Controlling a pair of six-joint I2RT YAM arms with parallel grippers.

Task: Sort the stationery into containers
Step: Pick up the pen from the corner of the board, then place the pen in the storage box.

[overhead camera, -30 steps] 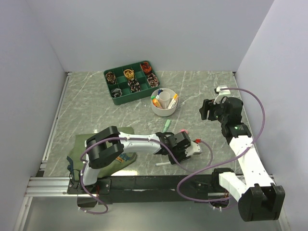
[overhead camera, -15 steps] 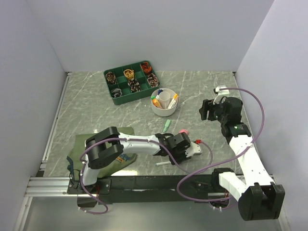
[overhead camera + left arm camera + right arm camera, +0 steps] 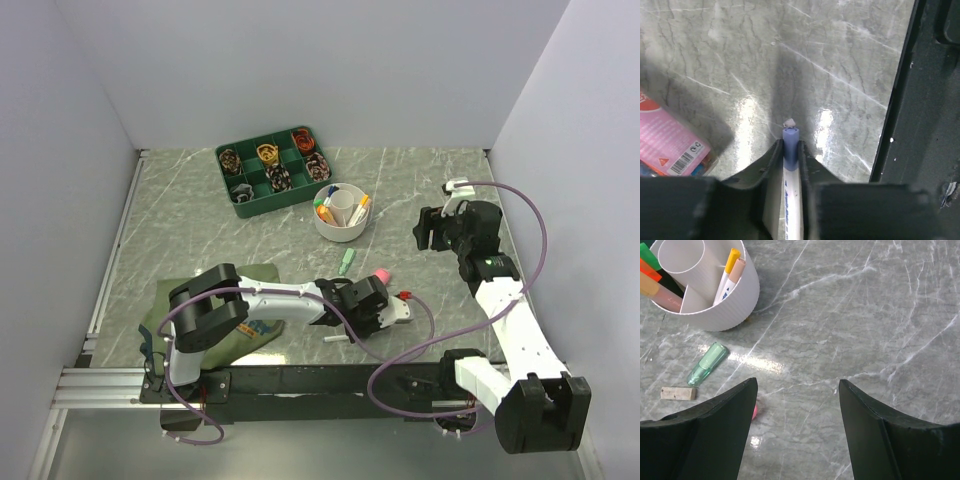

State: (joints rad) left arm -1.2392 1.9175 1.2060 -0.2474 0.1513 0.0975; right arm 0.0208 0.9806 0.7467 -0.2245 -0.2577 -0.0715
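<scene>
The slim white plastic pen with a blue tip (image 3: 791,182) is pinched lengthwise between the fingers of the left gripper (image 3: 789,151), low over the grey marbled table (image 3: 840,60) near its front edge, next to the black frame rail (image 3: 935,125); whether the tip touches the surface I cannot tell. The step in hand looks like carrying it to the round white plastic desk cup (image 3: 343,213), which stands well apart toward the far side; the arm should lift straight up first, then tip the pen upright over an open divider, not the central tube.

A pink labelled highlighter (image 3: 670,145) lies just beside the grip; a translucent green highlighter (image 3: 707,364) and a small beige block (image 3: 678,393) lie near the cup, so the carry should pass above them. The right gripper (image 3: 797,385), fingers spread and holding nothing, hovers near the cup and could crowd the drop. The green rectangular compartment tray (image 3: 273,170) beyond the cup and the folded olive-green shirt (image 3: 255,275) are no targets.
</scene>
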